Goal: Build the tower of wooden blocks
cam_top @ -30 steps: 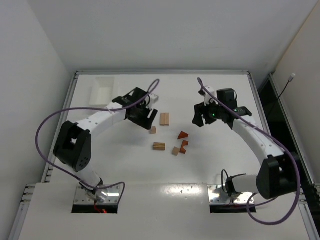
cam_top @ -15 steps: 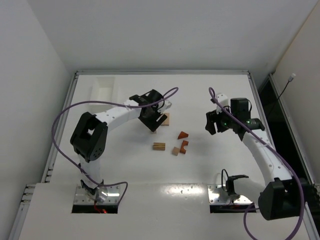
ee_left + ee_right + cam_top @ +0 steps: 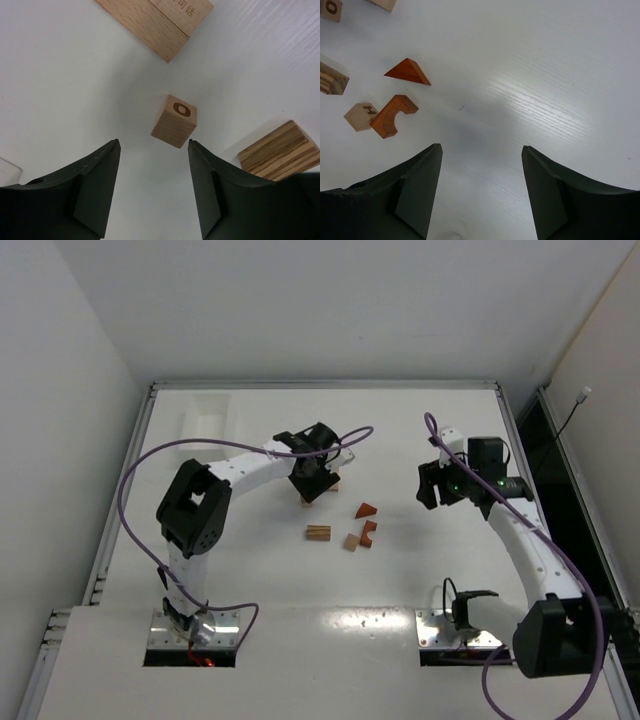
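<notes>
The left claw (image 3: 154, 150), spread apart and grasping nothing, hovers over a tan cube marked "O" (image 3: 175, 121) on the white desk (image 3: 545, 75), while the right claw (image 3: 482, 147), likewise released and empty, overlooks a tan cube marked "H" (image 3: 360, 116) just beside a reddish-brown arch block (image 3: 392, 115).

The table (image 3: 250, 570) is white with a faint grain pattern. One cube (image 3: 174, 121) is pale tan with a dark-brown ring printed on top, and the bar (image 3: 279, 151) is striped tan and darker brown. The wedge (image 3: 408, 71) and notched piece (image 3: 392, 115) are reddish-brown.
</notes>
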Controlling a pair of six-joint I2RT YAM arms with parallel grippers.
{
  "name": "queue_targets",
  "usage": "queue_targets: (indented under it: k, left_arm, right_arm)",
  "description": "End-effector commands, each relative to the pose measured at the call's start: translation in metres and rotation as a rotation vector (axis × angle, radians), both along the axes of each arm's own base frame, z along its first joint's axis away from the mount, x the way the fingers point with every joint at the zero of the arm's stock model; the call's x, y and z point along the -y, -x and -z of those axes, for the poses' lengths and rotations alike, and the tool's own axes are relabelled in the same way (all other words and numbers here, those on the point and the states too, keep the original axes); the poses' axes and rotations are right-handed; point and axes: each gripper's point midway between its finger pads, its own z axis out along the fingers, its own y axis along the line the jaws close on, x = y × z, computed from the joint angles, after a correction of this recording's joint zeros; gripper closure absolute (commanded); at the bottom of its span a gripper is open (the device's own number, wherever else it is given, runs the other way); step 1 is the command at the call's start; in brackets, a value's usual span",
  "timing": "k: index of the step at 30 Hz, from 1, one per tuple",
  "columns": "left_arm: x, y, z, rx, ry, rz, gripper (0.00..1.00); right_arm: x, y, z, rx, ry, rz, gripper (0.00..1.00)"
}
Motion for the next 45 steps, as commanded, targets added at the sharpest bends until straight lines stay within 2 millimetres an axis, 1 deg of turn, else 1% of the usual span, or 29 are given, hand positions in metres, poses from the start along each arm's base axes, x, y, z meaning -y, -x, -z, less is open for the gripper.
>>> queue_targets:
  k: [1, 3, 5, 6, 7, 8, 9, 18, 19, 21, 24, 25, 26, 28, 29, 30, 32, 34, 35, 36, 37, 38, 39, 41, 44, 45]
  left_arm:
    - [0.005, -0.003, -0.006, 0.031, 0.0, 0.056, 0.48]
    - [0.006, -0.002, -0.002, 0.019, -0.002, 0.07, 0.49]
    - [0.009, 0.0, -0.001, 0.008, 0.013, 0.09, 0.49]
    - [0.006, -0.002, 0.003, -0.004, 0.01, 0.094, 0.49]
    - [0.005, 0.001, 0.004, -0.012, 0.003, 0.094, 0.49]
    - [0.008, -0.001, 0.001, -0.011, 0.016, 0.108, 0.49]
    - [0.008, 0.003, 0.006, -0.032, 0.014, 0.113, 0.49]
    - [0.011, 0.013, 0.008, -0.079, 0.033, 0.16, 0.48]
    - [0.01, 0.016, 0.011, -0.091, 0.031, 0.172, 0.48]
    - [0.007, 0.014, 0.011, -0.091, 0.031, 0.163, 0.48]
    - [0.007, 0.012, 0.018, -0.108, 0.03, 0.166, 0.55]
    - [0.006, 0.015, 0.018, -0.121, 0.033, 0.169, 0.56]
    - [0.005, 0.01, 0.02, -0.121, 0.033, 0.16, 0.56]
    - [0.003, 0.012, 0.024, -0.136, 0.023, 0.159, 0.56]
    - [0.005, 0.01, 0.021, -0.129, 0.028, 0.159, 0.56]
    - [0.001, 0.008, 0.025, -0.136, 0.021, 0.158, 0.56]
    - [0.002, 0.007, 0.027, -0.137, 0.02, 0.158, 0.56]
    - [-0.001, 0.004, 0.027, -0.135, 0.018, 0.157, 0.56]
    - [-0.001, 0.005, 0.031, -0.143, 0.013, 0.157, 0.56]
    - [0.0, 0.002, 0.028, -0.135, 0.018, 0.157, 0.56]
    - [-0.003, 0.0, 0.028, -0.135, 0.018, 0.148, 0.56]
    - [-0.001, 0.001, 0.028, -0.139, 0.026, 0.151, 0.58]
    - [-0.001, 0.0, 0.026, -0.138, 0.023, 0.16, 0.63]
    - [-0.001, 0.0, 0.026, -0.138, 0.023, 0.16, 0.68]
    - [0.0, 0.001, 0.026, -0.142, 0.031, 0.163, 0.68]
    - [0.0, 0.001, 0.026, -0.142, 0.031, 0.163, 0.65]
  right_arm:
    - [-0.003, -0.006, -0.003, 0.015, -0.022, -0.017, 0.38]
    - [-0.001, -0.009, -0.007, 0.024, -0.022, -0.008, 0.38]
    - [-0.001, -0.009, -0.004, 0.013, -0.022, -0.008, 0.38]
    - [-0.001, -0.009, -0.001, 0.003, -0.022, -0.008, 0.38]
    - [-0.001, -0.011, -0.004, 0.012, -0.022, -0.008, 0.38]
    - [-0.001, -0.012, -0.002, 0.003, -0.022, -0.008, 0.38]
    - [0.002, -0.012, -0.002, 0.003, -0.022, 0.001, 0.38]
    - [0.002, -0.014, 0.002, -0.006, -0.022, 0.001, 0.38]
    - [0.002, -0.014, 0.002, -0.006, -0.022, 0.001, 0.38]
    - [0.002, -0.016, -0.001, 0.003, -0.022, 0.001, 0.38]
    - [0.005, -0.017, -0.002, 0.003, -0.022, 0.011, 0.38]
    - [0.005, -0.017, -0.002, 0.003, -0.022, 0.011, 0.38]
    - [0.005, -0.017, -0.002, 0.003, -0.022, 0.011, 0.38]
    - [0.007, -0.017, 0.001, -0.006, -0.022, 0.02, 0.38]
    - [0.007, -0.017, 0.001, -0.006, -0.022, 0.02, 0.38]
    - [0.006, -0.017, 0.001, -0.006, -0.029, 0.014, 0.38]
    - [0.006, -0.019, 0.0, -0.009, -0.034, 0.02, 0.38]
    - [0.007, -0.019, -0.001, -0.009, -0.041, 0.023, 0.38]
    - [0.007, -0.019, 0.002, -0.018, -0.041, 0.024, 0.38]
    - [0.007, -0.021, 0.001, -0.009, -0.041, 0.023, 0.38]
    - [0.007, -0.021, 0.001, -0.009, -0.041, 0.023, 0.38]
    - [0.007, -0.021, 0.001, -0.009, -0.041, 0.023, 0.38]
    - [0.007, -0.022, 0.003, -0.018, -0.041, 0.024, 0.38]
    - [0.007, -0.021, 0.006, -0.031, -0.047, 0.03, 0.38]
    - [0.005, -0.026, 0.006, -0.039, -0.055, 0.023, 0.38]
    - [0.005, -0.026, 0.006, -0.039, -0.055, 0.023, 0.38]
